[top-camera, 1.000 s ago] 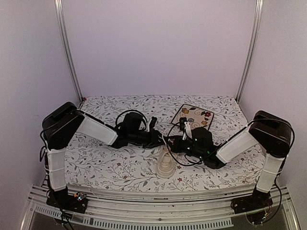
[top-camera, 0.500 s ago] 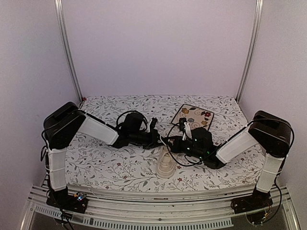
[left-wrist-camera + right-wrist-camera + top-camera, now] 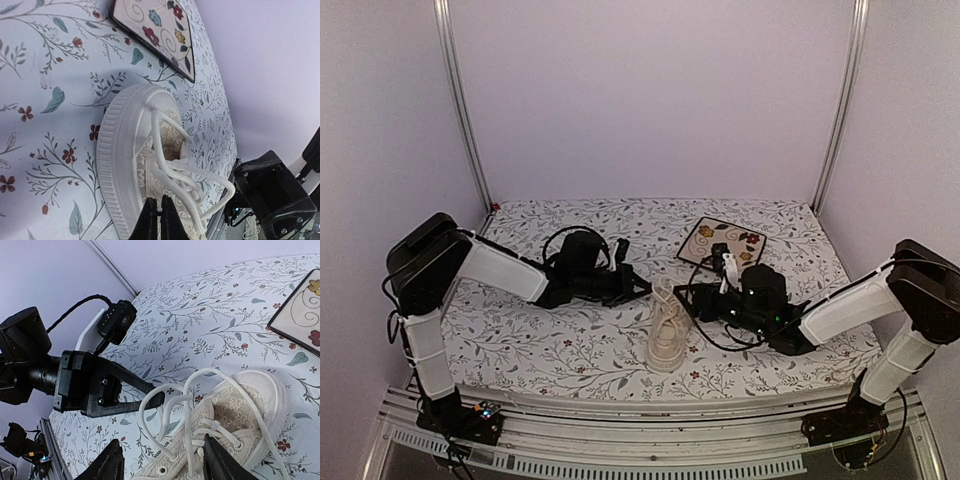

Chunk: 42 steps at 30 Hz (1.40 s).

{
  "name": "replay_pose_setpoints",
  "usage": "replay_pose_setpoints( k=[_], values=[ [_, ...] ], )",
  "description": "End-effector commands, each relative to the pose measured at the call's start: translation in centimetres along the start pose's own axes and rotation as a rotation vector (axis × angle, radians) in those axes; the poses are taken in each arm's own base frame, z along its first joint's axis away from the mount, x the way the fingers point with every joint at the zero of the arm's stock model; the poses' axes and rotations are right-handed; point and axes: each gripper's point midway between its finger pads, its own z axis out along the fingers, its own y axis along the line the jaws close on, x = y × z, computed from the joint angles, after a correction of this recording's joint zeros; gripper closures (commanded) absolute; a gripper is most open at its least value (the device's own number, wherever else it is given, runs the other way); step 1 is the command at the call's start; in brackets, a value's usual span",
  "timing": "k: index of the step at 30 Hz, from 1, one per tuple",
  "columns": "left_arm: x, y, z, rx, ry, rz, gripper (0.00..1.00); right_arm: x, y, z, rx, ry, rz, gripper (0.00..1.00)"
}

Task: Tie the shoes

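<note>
Left arm lay low, my left claw [image 3: 642,287] pinched shut, empty, beside a white lace [image 3: 200,172] | right arm low opposite, my right claw [image 3: 162,455] spread open to the right of the sneaker [image 3: 667,335] | sneaker front-centre on table [image 3: 560,350], between both claws

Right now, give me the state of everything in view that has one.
sneaker: upright on its sole, untied.
laces: loose, looping above the tongue.
left gripper: shut, empty.
right gripper: open, fingers to the right of the sneaker.
tile: lying flat, untouched.
</note>
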Motion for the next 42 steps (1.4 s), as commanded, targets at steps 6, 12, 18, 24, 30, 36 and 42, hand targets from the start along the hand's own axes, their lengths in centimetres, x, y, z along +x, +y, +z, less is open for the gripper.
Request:
replay_pose_setpoints(
  k=[6,12,18,24,30,36,42],
  values=[
    [-1.0,1.8,-2.6,-0.078,-0.053,0.016,1.00,0.0,-4.9,-4.5,0.191,0.098,-0.037,0.32],
    [-1.4,2.1,-3.7,-0.105,-0.076,0.031,1.00,1.3,-8.9,-4.8,0.258,0.290,-0.038,0.34],
    [-1.3,1.9,-3.7,-0.095,-0.064,0.036,1.00,2.5,-9.5,-3.5,0.185,0.408,-0.090,0.39],
    [-1.7,1.4,-3.7,-0.095,-0.062,0.058,1.00,2.9,-10.5,-1.7,0.163,0.474,-0.166,0.44],
    [-1.9,1.1,-3.4,-0.093,-0.049,0.062,1.00,3.6,-11.4,0.3,0.160,0.525,-0.225,0.49],
    [-2.1,1.1,-3.1,-0.101,-0.044,0.064,1.00,4.4,-11.5,1.7,0.119,0.552,-0.252,0.54],
    [-2.5,1.1,-2.9,-0.104,-0.045,0.066,1.00,5.2,-10.9,2.5,0.051,0.548,-0.247,0.78]
  ],
)
